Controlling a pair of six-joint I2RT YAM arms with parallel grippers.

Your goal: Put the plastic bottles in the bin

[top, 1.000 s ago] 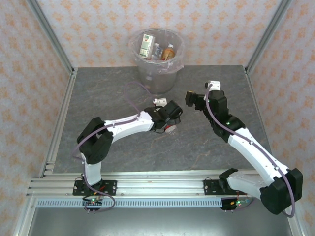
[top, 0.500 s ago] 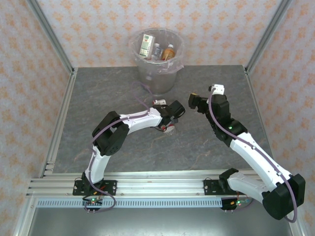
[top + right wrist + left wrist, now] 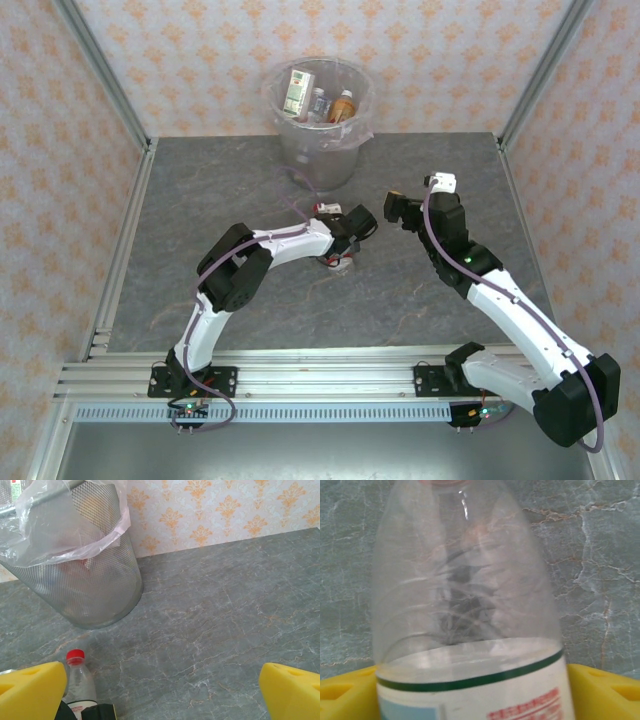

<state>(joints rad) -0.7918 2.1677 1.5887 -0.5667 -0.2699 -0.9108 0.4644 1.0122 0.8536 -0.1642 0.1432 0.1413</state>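
Note:
A clear plastic bottle point(image 3: 465, 595) with a green-edged white label sits between the yellow fingers point(image 3: 605, 690) of my left gripper point(image 3: 470, 700), which is closing on it. From above, that bottle's red cap point(image 3: 343, 263) lies just on the bin side of the left gripper point(image 3: 345, 240), at mid-table. The same bottle point(image 3: 79, 680) stands low and left in the right wrist view. My right gripper point(image 3: 395, 208) is open and empty, its pads point(image 3: 30, 690) wide apart, just right of the bottle. The bin point(image 3: 318, 125) at the far edge holds several bottles point(image 3: 343, 105).
The bin's mesh wall and bag rim point(image 3: 85, 580) rise behind the bottle. Patterned walls and metal frame posts point(image 3: 105, 75) enclose the grey marble table point(image 3: 200, 190).
The left arm's elbow has lifted and swung right while its gripper has begun to close on the bottle. The right gripper has drawn back a little to the right.

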